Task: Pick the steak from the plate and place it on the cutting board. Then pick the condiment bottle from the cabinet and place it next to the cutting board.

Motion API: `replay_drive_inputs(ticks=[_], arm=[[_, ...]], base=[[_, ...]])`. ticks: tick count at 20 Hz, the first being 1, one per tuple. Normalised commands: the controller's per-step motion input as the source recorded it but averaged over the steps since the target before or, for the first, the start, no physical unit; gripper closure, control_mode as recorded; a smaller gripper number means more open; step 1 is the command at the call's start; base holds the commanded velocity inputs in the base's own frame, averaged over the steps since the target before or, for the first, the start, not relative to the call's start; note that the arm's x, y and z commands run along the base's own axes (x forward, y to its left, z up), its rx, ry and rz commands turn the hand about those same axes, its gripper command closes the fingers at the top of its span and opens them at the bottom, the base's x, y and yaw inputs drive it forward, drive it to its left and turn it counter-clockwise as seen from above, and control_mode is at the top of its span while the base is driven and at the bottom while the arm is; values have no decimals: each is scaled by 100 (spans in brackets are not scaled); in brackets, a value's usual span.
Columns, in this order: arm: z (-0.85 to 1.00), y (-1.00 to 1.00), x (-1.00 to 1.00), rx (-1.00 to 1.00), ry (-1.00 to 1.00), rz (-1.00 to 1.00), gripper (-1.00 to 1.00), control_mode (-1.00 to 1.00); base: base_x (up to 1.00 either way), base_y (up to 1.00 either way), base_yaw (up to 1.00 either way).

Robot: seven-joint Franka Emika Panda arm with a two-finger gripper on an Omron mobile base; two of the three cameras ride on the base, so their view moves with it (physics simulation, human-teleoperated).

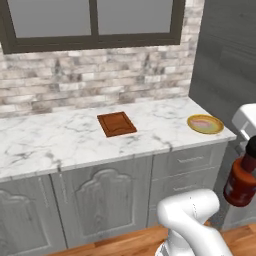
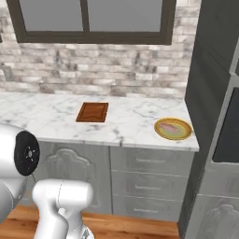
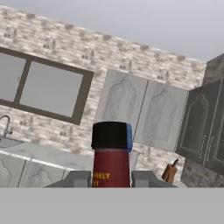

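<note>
Marble bench (image 1: pixel 60 137) under the window carries the cutting board (image 1: pixel 116 123), bare, with the plate (image 1: pixel 205 124) off to the board's right, the steak (image 1: pixel 202 122) seemingly lying on it. Well right of the board, the gripper (image 3: pixel 111 178) is clamped tight on the condiment bottle (image 3: pixel 111 155). Setting it down carelessly could topple it.

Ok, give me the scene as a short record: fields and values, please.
gripper: shut on the bottle, held off the counter's right end
steak: on the plate
plate: right end of counter
board: mid-counter, bare
steak step: not done
bottle step: bottle in gripper, not yet placed
</note>
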Motion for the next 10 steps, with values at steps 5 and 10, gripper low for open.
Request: replay_drive_inputs(ticks=[5,10], arm=[[0,0,0,0,0,0,100,100],[0,0,0,0,0,0,100,100]], base=[[55,8,0],[56,0,0]])
